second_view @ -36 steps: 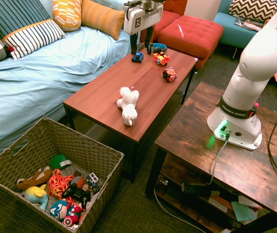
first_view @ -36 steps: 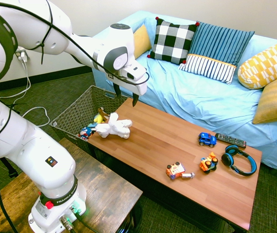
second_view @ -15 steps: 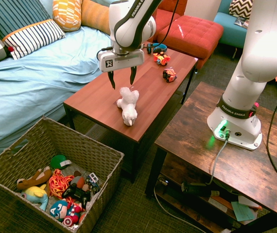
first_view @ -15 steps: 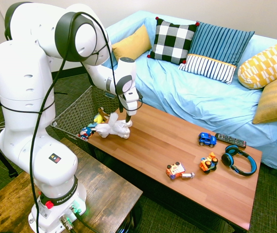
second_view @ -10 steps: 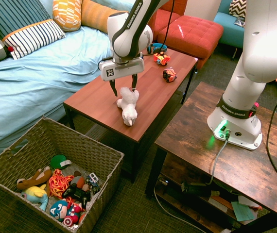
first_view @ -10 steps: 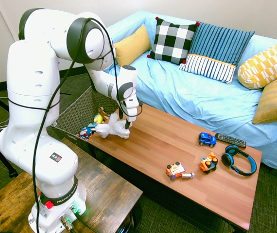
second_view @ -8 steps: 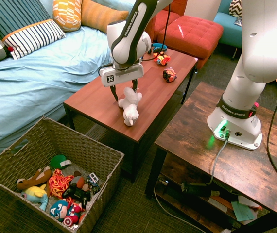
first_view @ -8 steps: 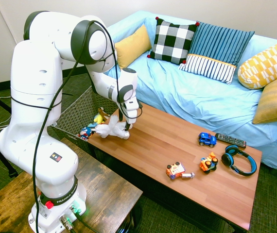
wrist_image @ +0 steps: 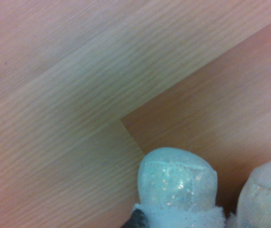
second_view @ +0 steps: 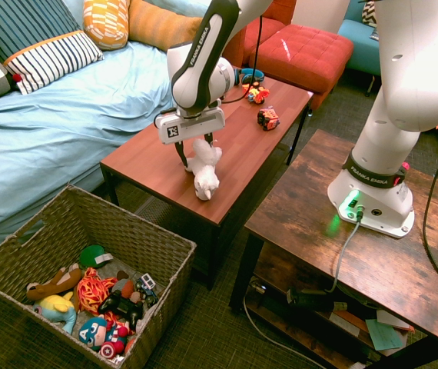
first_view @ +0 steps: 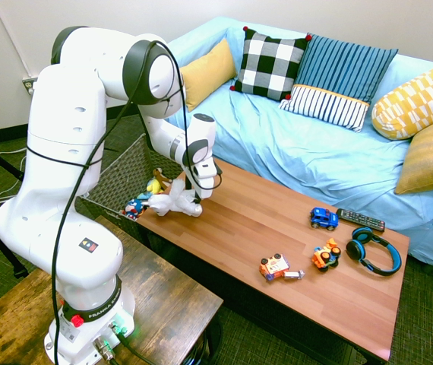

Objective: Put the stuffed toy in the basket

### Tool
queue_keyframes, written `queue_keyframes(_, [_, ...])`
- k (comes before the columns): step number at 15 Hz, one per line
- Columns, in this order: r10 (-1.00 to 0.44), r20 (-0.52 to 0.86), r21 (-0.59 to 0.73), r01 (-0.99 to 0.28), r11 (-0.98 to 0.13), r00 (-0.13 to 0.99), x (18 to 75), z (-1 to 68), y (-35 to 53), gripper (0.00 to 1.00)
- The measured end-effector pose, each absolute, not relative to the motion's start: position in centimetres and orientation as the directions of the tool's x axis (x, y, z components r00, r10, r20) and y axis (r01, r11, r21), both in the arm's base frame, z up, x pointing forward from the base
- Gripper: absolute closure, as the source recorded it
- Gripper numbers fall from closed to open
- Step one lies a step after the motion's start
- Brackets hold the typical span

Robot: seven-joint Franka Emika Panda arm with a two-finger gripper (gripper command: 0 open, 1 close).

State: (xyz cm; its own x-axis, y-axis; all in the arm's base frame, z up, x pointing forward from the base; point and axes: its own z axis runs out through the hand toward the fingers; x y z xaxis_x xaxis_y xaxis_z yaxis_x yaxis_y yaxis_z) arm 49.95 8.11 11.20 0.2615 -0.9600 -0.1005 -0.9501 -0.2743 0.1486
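Note:
The white stuffed toy (first_view: 175,204) lies splayed near the corner of the reddish wooden coffee table (first_view: 277,220) closest to the basket. My gripper (first_view: 194,193) has come down over the toy's hind end (second_view: 201,157). It is open, with one finger on each side of the plush. The toy's head (second_view: 205,184) points toward the table edge. In the wrist view, two sparkly paw soles (wrist_image: 177,186) show close up against the wood. The large basket (second_view: 160,247) stands on the floor just off that corner of the table, its mesh wall (first_view: 118,176) below and behind my gripper.
The basket holds several colourful toys (second_view: 104,304). At the far end of the table lie a blue car (first_view: 323,219), two orange toys (first_view: 277,268), a remote (first_view: 359,220) and blue headphones (first_view: 373,252). A blue sofa with cushions (first_view: 315,144) runs along the table.
My gripper sank from high above the toy's end of the table until its fingers straddle the plush. The toy has barely shifted.

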Motion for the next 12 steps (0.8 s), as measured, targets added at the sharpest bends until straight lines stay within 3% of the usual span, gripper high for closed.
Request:
queue_keyframes(8, [-0.882,-0.187,0.138,-0.878,-0.459,0.432,48.6,11.0,10.2,1.00])
queue_keyframes(12, [-0.836,-0.206,0.131,-0.832,-0.539,0.509,49.7,14.1,12.9,1.00])
